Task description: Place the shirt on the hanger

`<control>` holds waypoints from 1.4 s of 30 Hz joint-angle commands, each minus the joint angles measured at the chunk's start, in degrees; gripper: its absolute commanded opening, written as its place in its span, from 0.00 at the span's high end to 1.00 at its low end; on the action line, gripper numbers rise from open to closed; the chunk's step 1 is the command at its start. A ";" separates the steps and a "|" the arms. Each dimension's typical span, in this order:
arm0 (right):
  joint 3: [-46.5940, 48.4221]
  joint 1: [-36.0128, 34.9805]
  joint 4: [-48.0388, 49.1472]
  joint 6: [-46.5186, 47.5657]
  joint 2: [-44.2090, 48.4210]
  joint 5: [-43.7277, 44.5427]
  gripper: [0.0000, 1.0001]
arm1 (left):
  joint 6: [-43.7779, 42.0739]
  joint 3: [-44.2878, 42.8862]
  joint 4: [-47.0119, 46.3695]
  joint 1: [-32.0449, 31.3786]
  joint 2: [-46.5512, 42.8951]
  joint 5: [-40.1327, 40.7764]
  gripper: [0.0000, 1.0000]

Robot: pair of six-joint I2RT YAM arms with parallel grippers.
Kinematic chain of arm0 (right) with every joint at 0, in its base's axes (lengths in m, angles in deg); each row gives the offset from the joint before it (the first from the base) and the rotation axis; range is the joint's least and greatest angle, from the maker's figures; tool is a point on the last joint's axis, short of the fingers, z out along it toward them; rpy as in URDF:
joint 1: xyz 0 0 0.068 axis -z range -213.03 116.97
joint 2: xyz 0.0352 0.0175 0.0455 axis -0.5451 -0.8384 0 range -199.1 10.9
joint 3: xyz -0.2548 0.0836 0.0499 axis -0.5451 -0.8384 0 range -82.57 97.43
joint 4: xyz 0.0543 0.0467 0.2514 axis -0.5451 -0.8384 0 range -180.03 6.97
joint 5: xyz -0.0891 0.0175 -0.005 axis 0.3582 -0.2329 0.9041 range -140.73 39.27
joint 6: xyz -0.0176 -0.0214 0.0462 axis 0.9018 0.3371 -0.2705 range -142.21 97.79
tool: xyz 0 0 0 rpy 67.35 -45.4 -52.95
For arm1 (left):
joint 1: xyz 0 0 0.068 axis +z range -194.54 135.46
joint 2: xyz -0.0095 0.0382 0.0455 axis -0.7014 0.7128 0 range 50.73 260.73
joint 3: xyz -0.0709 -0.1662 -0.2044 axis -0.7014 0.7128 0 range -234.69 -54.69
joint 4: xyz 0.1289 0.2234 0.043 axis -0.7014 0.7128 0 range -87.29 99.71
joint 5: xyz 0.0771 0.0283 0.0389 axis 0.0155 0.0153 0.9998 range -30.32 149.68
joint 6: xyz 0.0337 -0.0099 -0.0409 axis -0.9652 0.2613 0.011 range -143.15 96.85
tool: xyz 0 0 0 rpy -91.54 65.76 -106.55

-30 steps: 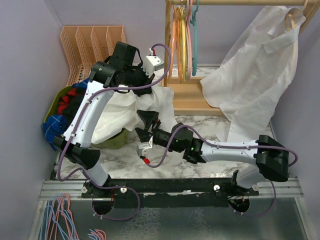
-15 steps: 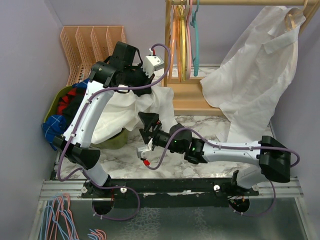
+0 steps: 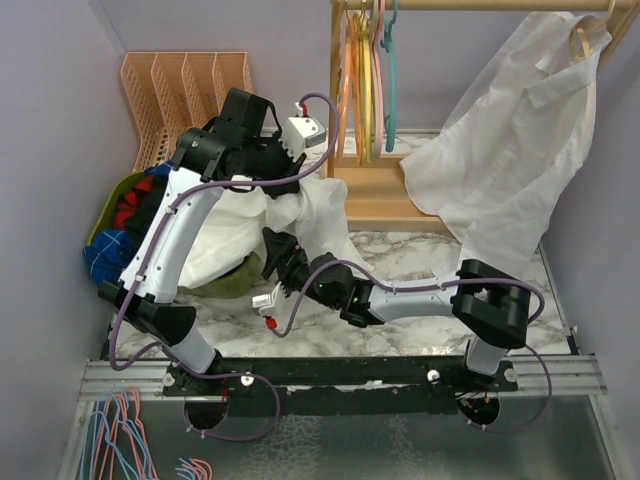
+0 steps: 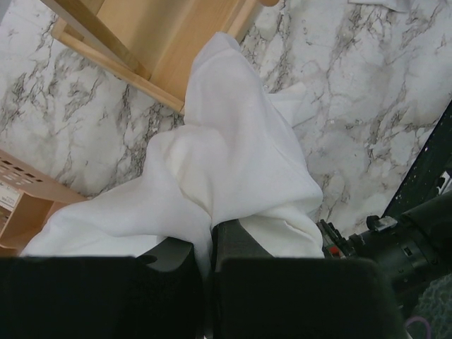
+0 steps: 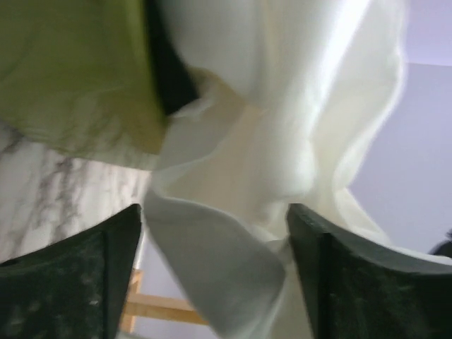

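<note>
While the shirt hangs bunched above the marble table, pinched in the clenched left gripper, the right gripper gapes around a fold and may grab doubled layers; the hanger hangs on the rail.

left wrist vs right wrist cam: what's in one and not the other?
Left wrist only: the left gripper shut on the shirt, plus part of the right arm at lower right. Right wrist only: the right gripper open, facing a hanging fold of shirt, the green basket and the purple wall. Both: the shirt, the marble table, some of the wooden rack.
</note>
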 commanded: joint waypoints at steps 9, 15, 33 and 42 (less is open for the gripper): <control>5.58 -0.49 -9.67 -20.00 19.30 -9.11 0.99 | 0.39 -8.47 3.83 -0.57 -2.56 7.18 0.03; 21.23 -0.40 -38.37 -47.86 29.47 -13.29 0.99 | -3.61 -13.75 2.36 -0.45 -11.91 15.00 0.01; 29.83 13.17 -47.85 -70.17 19.31 -3.51 0.99 | -5.91 19.13 6.93 5.19 -27.37 -11.88 0.01; 37.96 18.40 -51.05 -85.73 12.77 3.38 0.99 | 19.19 36.52 -23.32 0.01 -30.23 17.62 0.01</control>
